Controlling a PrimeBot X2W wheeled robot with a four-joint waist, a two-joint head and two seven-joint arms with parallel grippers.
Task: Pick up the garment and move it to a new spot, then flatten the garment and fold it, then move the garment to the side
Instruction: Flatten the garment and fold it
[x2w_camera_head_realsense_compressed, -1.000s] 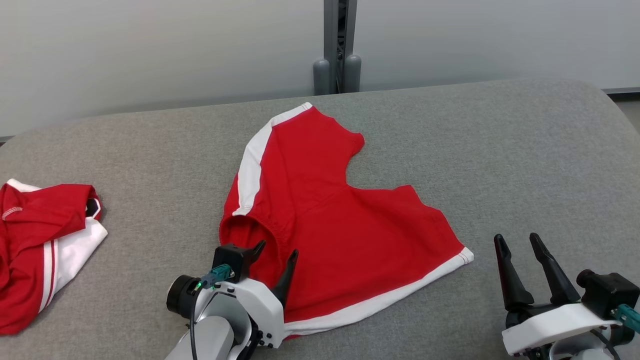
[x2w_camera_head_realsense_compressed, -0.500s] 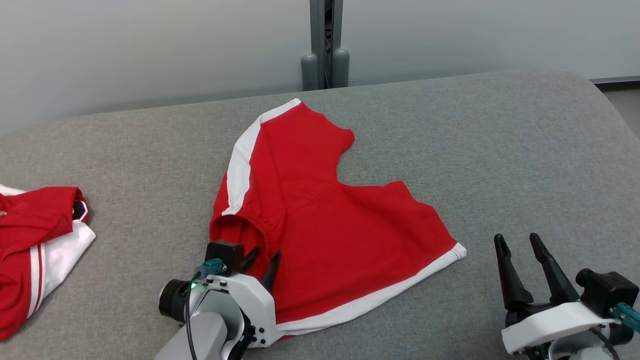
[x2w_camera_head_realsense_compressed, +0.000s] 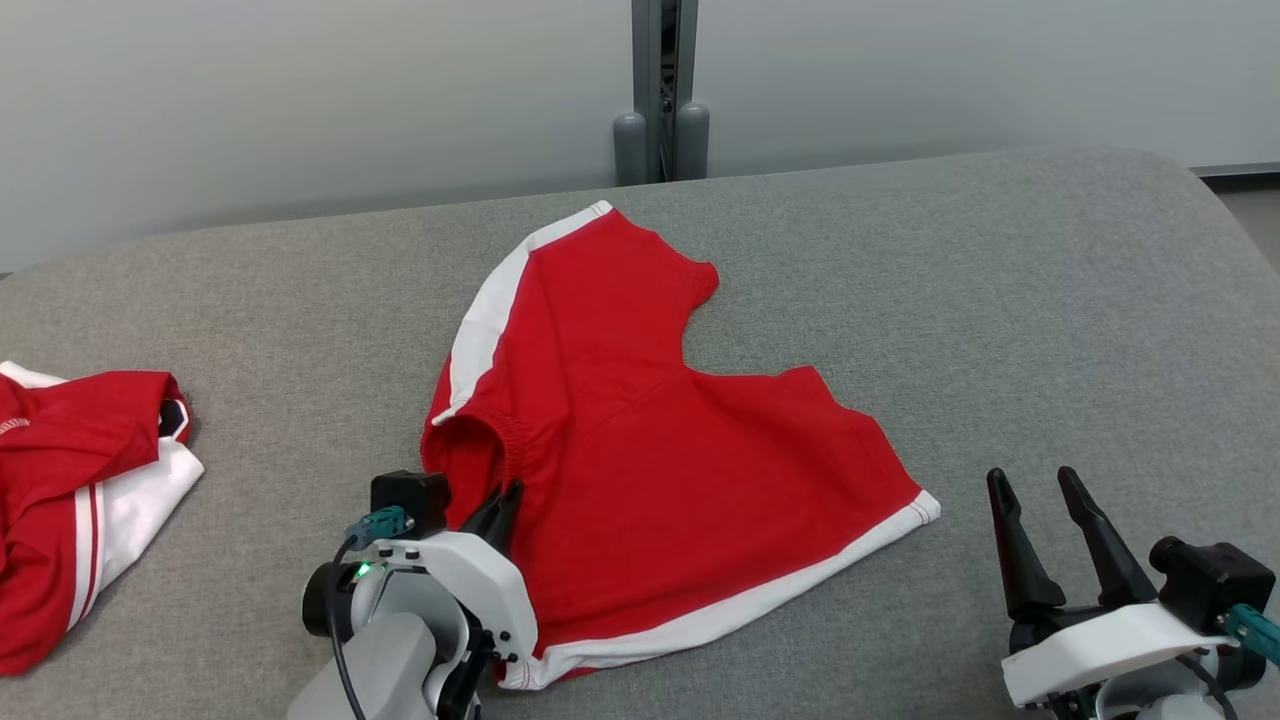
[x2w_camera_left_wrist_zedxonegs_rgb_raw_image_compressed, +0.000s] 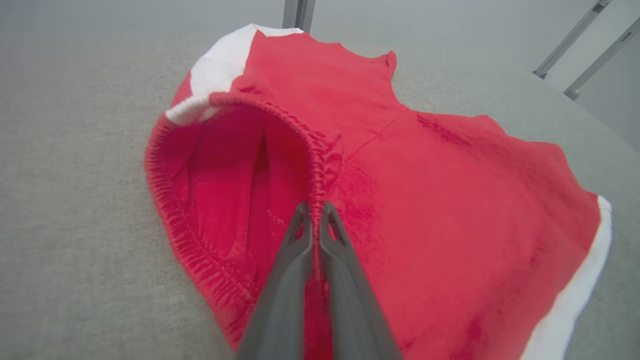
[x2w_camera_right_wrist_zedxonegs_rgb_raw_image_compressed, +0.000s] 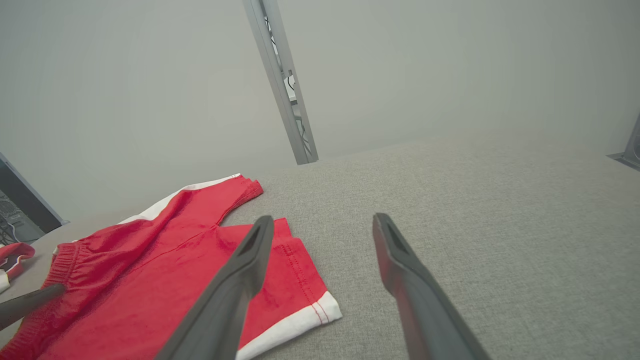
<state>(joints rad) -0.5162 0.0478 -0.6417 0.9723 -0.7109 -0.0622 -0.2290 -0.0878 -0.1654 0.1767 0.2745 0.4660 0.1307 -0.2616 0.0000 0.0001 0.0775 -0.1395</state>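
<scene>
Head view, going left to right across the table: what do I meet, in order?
A crumpled red-and-white garment → red shorts → right gripper. The left gripper, shut on the shorts' waistband, overlaps them, so it is left out of the order.

Head looks down, wrists skim low (all share the garment (x2w_camera_head_realsense_compressed: 650, 430)).

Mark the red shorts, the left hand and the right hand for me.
red shorts (x2w_camera_head_realsense_compressed: 690, 470), head view, middle of the red fabric.
left hand (x2w_camera_left_wrist_zedxonegs_rgb_raw_image_compressed: 313, 209), left wrist view, between its fingertips pinching the waistband.
right hand (x2w_camera_head_realsense_compressed: 1030, 482), head view, between its open fingertips.
</scene>
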